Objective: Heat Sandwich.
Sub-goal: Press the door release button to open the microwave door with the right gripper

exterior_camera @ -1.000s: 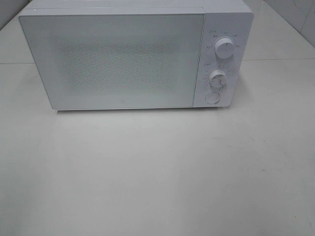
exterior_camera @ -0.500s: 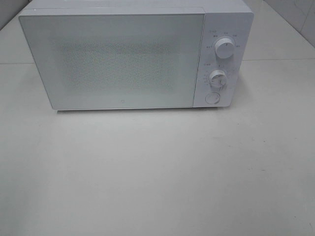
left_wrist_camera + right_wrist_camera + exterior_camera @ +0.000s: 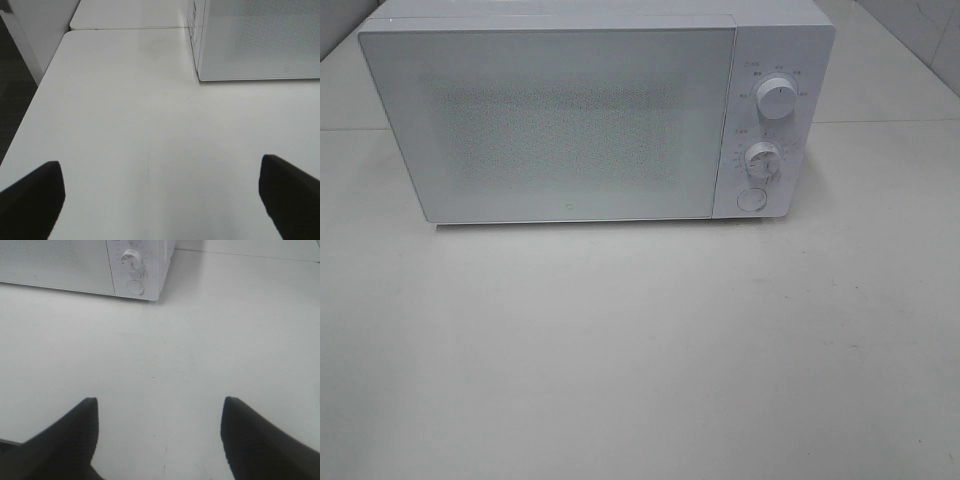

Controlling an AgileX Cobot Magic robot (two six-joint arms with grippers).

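Note:
A white microwave (image 3: 590,115) stands at the back of the table with its door shut; two dials and a round button (image 3: 751,199) sit on its right panel. The sandwich is out of view. Neither arm shows in the exterior high view. In the left wrist view my left gripper (image 3: 160,192) is wide open over bare table, the microwave's corner (image 3: 255,40) ahead of it. In the right wrist view my right gripper (image 3: 159,427) is open and holds nothing, with the microwave's control panel (image 3: 134,270) farther off.
The white table (image 3: 640,350) stretches in front of the microwave. A seam between tabletops (image 3: 125,27) runs behind, and a dark floor drop-off (image 3: 15,90) lies beside the table's edge in the left wrist view.

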